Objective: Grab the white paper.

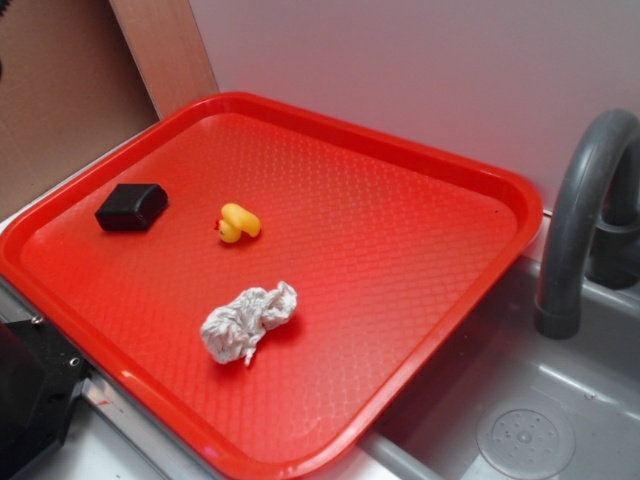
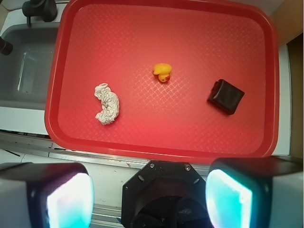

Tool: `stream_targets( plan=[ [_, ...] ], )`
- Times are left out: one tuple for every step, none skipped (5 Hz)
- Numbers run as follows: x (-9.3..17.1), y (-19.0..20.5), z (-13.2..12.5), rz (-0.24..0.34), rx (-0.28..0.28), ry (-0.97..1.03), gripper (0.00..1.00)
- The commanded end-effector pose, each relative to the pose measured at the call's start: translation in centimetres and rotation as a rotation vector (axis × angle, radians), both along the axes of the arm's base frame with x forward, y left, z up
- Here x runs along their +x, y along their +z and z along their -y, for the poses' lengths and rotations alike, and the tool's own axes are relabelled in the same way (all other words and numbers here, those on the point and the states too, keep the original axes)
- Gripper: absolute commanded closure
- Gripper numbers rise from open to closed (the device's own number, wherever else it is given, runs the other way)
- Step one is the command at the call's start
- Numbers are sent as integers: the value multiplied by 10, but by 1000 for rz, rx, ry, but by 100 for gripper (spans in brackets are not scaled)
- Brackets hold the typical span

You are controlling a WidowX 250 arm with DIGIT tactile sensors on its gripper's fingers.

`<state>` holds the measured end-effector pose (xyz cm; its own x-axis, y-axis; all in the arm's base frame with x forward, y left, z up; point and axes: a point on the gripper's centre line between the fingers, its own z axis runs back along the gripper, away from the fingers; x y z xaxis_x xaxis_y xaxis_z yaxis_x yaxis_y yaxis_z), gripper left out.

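Claw [image 2: 149, 192] above tray's near edge, crumpled white paper [image 1: 248, 321] on tray

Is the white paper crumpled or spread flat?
Crumpled: the white paper is a creased wad lying on the red tray, untouched.

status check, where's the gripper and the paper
Gripper open, high above tray's near edge. White paper untouched on red tray. Duck and black block well clear.

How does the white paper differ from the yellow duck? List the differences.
The white paper is crumpled, elongated and larger; the yellow duck is smooth, compact and smaller. The paper is white with grey creases; the duck is bright yellow. Both rest on the red tray, apart, untouched.
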<state>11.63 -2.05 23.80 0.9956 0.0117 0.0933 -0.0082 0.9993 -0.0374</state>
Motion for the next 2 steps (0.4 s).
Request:
stream_targets(
  plan=[
    [0, 0, 0, 0, 0, 0, 0],
    [4, -11, 4, -19, 31, 4, 0]
  ],
)
